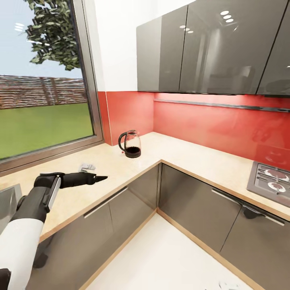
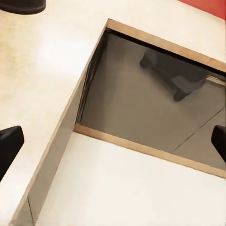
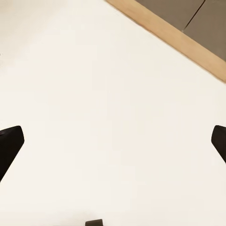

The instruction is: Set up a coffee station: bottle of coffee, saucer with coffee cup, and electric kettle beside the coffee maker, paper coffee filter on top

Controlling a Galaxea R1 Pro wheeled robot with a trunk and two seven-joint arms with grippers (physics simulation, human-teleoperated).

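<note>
The electric kettle, clear glass with a black base and loop handle, stands on the beige countertop in the inner corner below the red backsplash. Its black base also shows at the edge of the left wrist view. My left gripper reaches out over the countertop's front edge, short of the kettle and nearer to me. In the left wrist view the left gripper is open with nothing between its fingertips. My right gripper is open and empty over the pale floor.
A small grey object lies on the countertop just behind my left gripper. A grey sink is at the left, a hob at the right. Dark grey cabinets run under the L-shaped worktop, wall cabinets hang above, and a window is at the left.
</note>
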